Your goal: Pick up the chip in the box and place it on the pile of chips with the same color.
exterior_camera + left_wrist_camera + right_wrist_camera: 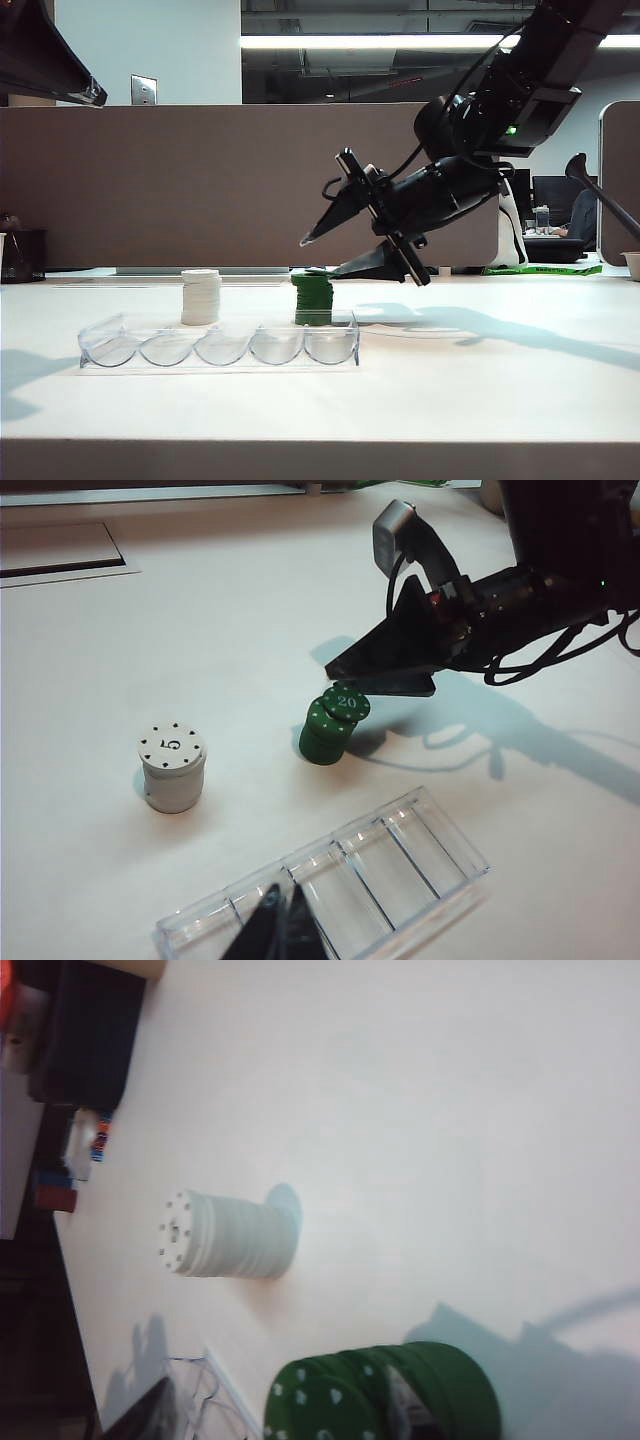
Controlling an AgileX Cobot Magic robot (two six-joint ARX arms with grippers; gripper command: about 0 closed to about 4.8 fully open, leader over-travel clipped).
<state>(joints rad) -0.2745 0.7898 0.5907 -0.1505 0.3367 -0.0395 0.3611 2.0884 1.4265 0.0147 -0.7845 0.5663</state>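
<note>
Chip lies askew atop the pile of chips, just under the right gripper's spread jaws; left gripper, jaws pressed together, hangs over the box.

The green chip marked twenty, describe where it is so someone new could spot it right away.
Behind the clear tray on the white table stand two short stacks, white and dark green. The green chip lies on top of the dark green stack, skewed off-centre, just beneath the right end effector. Its white "20" sets it apart; the white stack's top reads "5".
</note>
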